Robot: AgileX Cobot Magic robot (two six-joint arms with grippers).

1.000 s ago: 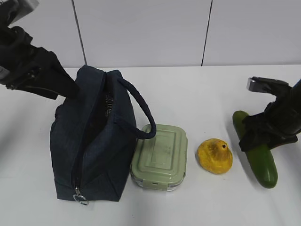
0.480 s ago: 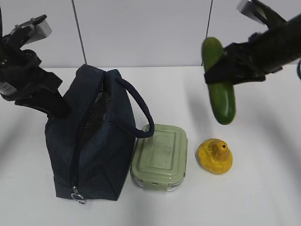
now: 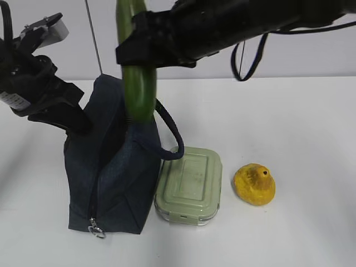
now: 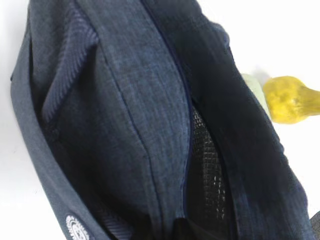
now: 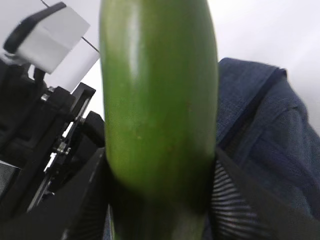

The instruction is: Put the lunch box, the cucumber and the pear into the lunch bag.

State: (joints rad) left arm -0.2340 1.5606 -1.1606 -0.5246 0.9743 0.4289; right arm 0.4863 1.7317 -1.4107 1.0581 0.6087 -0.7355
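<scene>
Cucumber (image 3: 139,89) upright, tip toward lunch bag (image 3: 111,167)

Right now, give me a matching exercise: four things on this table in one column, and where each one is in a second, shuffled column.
Things:
1. cucumber
2. lunch box
3. pear
4. lunch bag

Places:
A. lying alone on the table, right of the box
B. standing upright, leftmost on the table
C. held upright above the bag by the right end effector
D. flat on the table beside the bag

Pairs: 1-C, 2-D, 3-A, 4-B

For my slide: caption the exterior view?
Right hand lowers cucumber into bag; box, pear wait.
</scene>
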